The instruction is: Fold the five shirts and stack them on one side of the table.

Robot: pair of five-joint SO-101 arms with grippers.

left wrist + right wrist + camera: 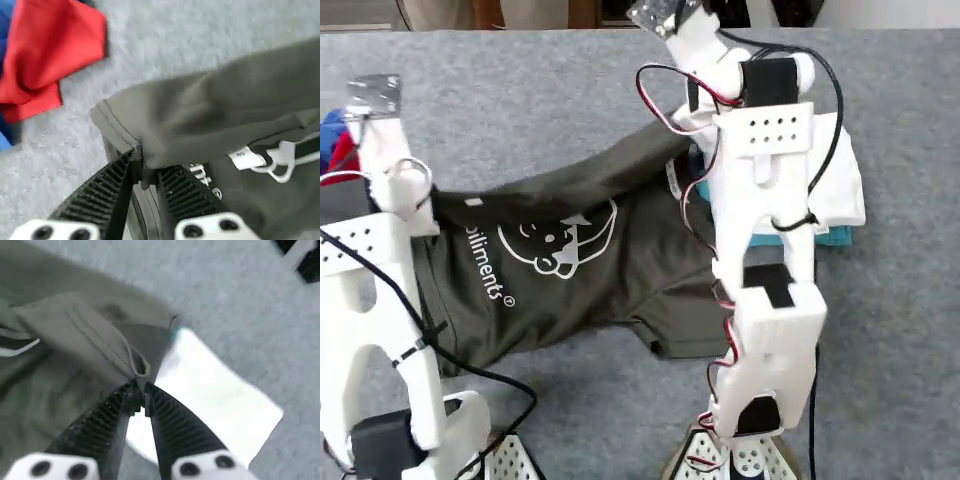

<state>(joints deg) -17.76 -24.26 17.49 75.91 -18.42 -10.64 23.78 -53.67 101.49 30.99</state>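
Grey, felt-like table covering [520, 90] lay under the whole work area. Nearest the arm bases, we noted a sleeve and the lower part of the dark olive shirt [570, 270] lying flat on the table, its white printed graphic facing up. Its far edge was raised off the surface and stretched between the two arms.

We found the left gripper [141, 161] at the shirt's left end, jaws pressed together on a stitched hem corner. In the left wrist view a white label [245, 157] hung from the fabric just beside the pinch. We found the right gripper [141, 392] at the opposite end, jaws likewise pinching a fold of the seamed edge.

Under the right arm, on the right side of the table, we recorded a folded white shirt [840, 190] lying on top of a folded teal shirt [835, 237], of which just a strip showed at the near edge. The olive shirt's right end reached this stack; we could not tell whether it touched or overlapped it.

Farther along the left side, beyond the left gripper, a crumpled red shirt [45, 55] lay on the table touching a blue shirt [4, 25] at the edge, both apart from the olive shirt.
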